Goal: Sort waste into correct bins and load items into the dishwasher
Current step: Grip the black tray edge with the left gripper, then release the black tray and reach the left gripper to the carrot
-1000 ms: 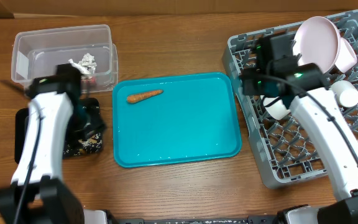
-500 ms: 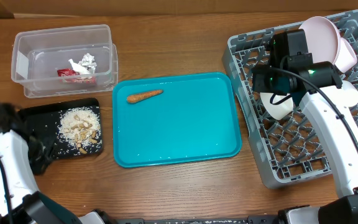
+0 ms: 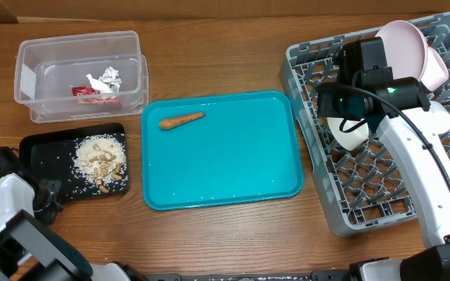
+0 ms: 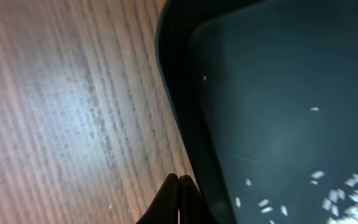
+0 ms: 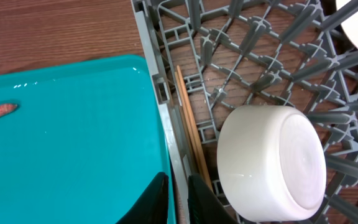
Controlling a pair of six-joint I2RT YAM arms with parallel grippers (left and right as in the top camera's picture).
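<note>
Two arms, neither holding anything as far as the views showed. Far left, the left gripper point(image 4: 179, 185) sat low over the table point(image 4: 61, 112), fingertips pressed together w/ nothing btwn them, just outside the rim of the black tray point(image 4: 182, 106), which held the food scraps point(image 3: 100, 160). Behind that, the clear tub point(image 3: 26, 58) had the red wrapper point(image 3: 84, 91) and crumpled paper point(image 3: 106, 78) inside. Next over, the teal tray point(image 3: 233, 156) carried only the carrot piece point(image 3: 181, 120), near its back-left corner. It was the sole waste not in a bin, but prob. shifting the black tray with the shut left gripper was the step in hand, w/ that tray the carrot's likely home, alongside the scraps. Further right, the right gripper point(image 5: 178, 194) hung over the left wall of the dish rack point(image 3: 319, 195), fingers a narrow gap apart and empty. The chopsticks point(image 5: 190, 134) lay just inside that wall, the white bowl point(image 5: 272, 162) was upside down beside them, and the pink plate point(image 3: 401, 51) was propped at the back, so loading looked approx done. Next move, by my read: the left gripper was nearer the bin and needed to stay shut and push the black tray back towards the clear tub first, then open, cross to the carrot piece, set its jaws across the thin width, lift clear of the teal lip and release over the scraps.
</note>
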